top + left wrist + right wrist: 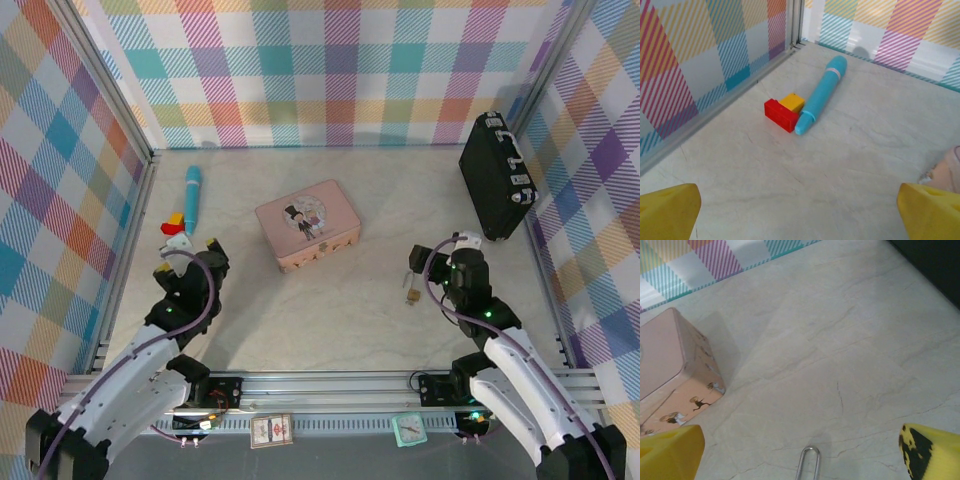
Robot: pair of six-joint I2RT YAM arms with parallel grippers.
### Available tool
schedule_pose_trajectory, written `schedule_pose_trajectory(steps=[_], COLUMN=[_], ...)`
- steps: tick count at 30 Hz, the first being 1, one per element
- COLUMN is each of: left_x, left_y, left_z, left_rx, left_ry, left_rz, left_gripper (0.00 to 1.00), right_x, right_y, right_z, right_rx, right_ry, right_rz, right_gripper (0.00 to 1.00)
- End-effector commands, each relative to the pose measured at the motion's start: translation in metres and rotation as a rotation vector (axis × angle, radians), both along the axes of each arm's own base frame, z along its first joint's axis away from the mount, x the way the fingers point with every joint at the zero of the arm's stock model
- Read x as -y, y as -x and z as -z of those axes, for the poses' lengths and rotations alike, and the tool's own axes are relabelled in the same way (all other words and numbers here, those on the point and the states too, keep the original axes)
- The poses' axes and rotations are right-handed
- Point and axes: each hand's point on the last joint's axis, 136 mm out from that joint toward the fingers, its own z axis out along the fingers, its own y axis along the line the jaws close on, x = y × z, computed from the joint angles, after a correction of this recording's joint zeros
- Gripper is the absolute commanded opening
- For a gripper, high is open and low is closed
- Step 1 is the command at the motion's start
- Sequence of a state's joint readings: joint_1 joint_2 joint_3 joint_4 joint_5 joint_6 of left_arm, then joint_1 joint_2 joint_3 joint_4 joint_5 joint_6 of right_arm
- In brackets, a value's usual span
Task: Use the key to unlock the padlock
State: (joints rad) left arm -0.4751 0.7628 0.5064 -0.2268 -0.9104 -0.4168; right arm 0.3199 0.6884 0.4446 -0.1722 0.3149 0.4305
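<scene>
The padlock (pixel 411 295) lies on the tabletop (pixel 350 310) just beside the right pincer (pixel 800 452), which is wide open and empty. Tiny here, it seems light, stiff and slippery; better to grip the brass body than the thin shackle (pixel 809 465).

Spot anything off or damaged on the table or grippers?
Nothing spilled or broken. Two oddities: the black case stands on edge by the right wall instead of lying flat, and in the right wrist view one yellow fingertip has a black blotch, possibly wear. The pink tin sits askew.
</scene>
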Motion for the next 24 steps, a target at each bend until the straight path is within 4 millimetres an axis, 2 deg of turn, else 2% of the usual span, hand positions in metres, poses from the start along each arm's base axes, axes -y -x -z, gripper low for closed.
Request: schedule_pose_trajectory(steps=[1, 7, 11, 16, 18, 21, 22, 24], left_x=[0.002, 0.020, 0.022, 0.018, 0.024, 0.033, 0.034, 0.026], left_y=[-0.019, -0.055, -0.065, -0.081, -0.088, -0.102, -0.105, -0.100], left_z=[-0.019, 0.008, 0.035, 0.064, 0.065, 0.087, 0.086, 0.093], left_rx=[0.066, 0.030, 0.071, 0.034, 0.060, 0.058, 0.089, 0.073], left_ry=[-0.108, -0.208, -0.216, -0.243, -0.254, -0.200, -0.203, -0.145], left_rz=[-0.006, 0.120, 0.197, 0.235, 0.280, 0.369, 0.387, 0.371], left_gripper=[1.00, 1.00, 1.00, 1.00, 1.00, 1.00, 1.00, 1.00], right_x=[0.011, 0.019, 0.023, 0.023, 0.023, 0.018, 0.019, 0.019], right_y=[-0.007, 0.000, 0.003, 0.001, 0.001, 0.001, 0.001, 0.000], right_z=[-0.016, -0.010, -0.008, -0.007, -0.004, -0.003, -0.002, 0.000], right_rx=[0.073, 0.127, 0.125, 0.123, 0.111, 0.095, 0.085, 0.076], right_ry=[0.035, 0.049, 0.094, 0.126, 0.138, 0.159, 0.168, 0.181], right_rz=[0.051, 0.074, 0.074, 0.065, 0.061, 0.022, 0.021, 0.021], right_gripper=[0.99, 0.99, 0.99, 0.99, 0.99, 0.99, 0.99, 0.99])
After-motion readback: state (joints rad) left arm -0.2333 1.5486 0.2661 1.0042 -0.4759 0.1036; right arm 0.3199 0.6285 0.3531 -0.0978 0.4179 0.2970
